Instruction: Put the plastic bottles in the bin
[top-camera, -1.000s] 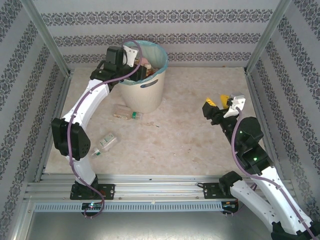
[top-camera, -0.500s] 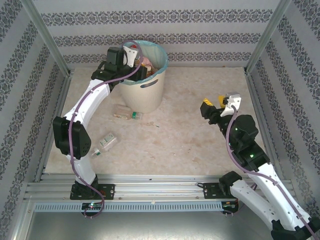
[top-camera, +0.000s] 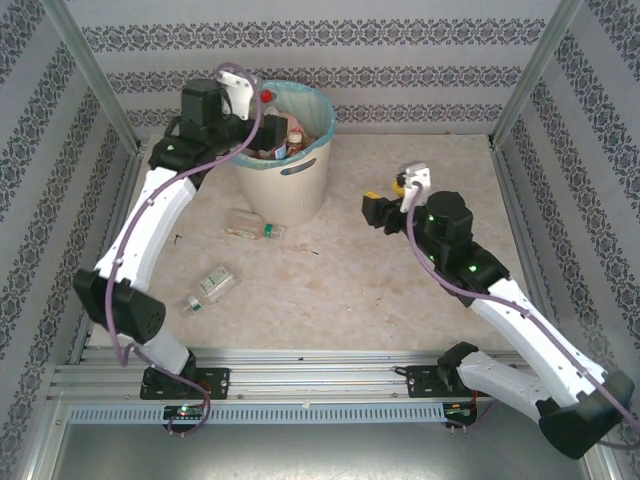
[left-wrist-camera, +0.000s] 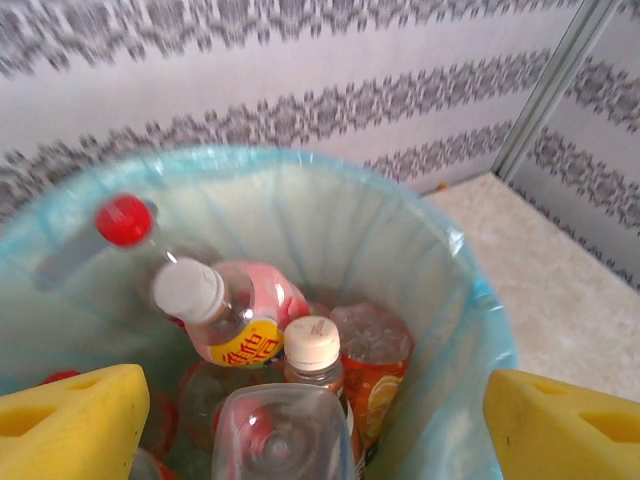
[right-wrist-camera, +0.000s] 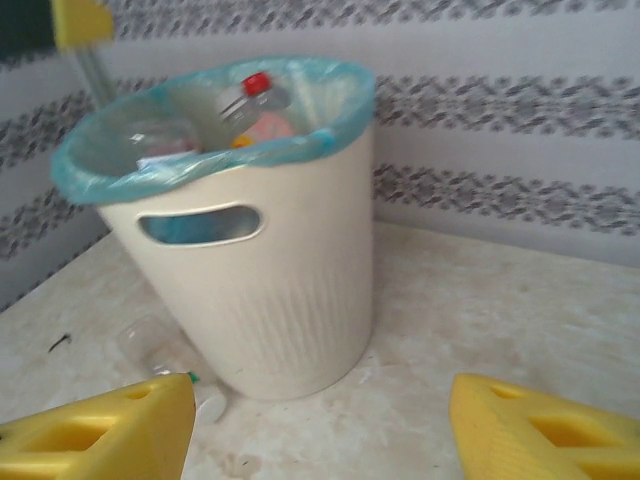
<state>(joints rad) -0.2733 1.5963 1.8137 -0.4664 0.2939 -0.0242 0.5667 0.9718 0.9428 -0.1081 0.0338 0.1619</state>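
1. The left arm rises from its base, bends outward at the elbow and reaches to the near-left rim of the bin (top-camera: 295, 190); the left gripper (left-wrist-camera: 315, 425) hangs over the opening, yellow fingers wide apart, gripping nothing
2. Two plastic bottles lie on the table (top-camera: 400, 290): one (top-camera: 210, 285) near the left arm, another (top-camera: 256, 229) just beside the bin's base
3. Inside the bin sit several bottles, a red-capped clear one (left-wrist-camera: 125, 222) leaning on the blue liner (left-wrist-camera: 400, 250)
4. The right arm stretches high over the table, the right gripper (top-camera: 377, 208) facing the bin, jaws apart and empty

Two white arms (top-camera: 150, 215) with black joints, purple cables (top-camera: 206, 398) trailing along them, and yellow wedge-shaped fingers (left-wrist-camera: 70, 420).
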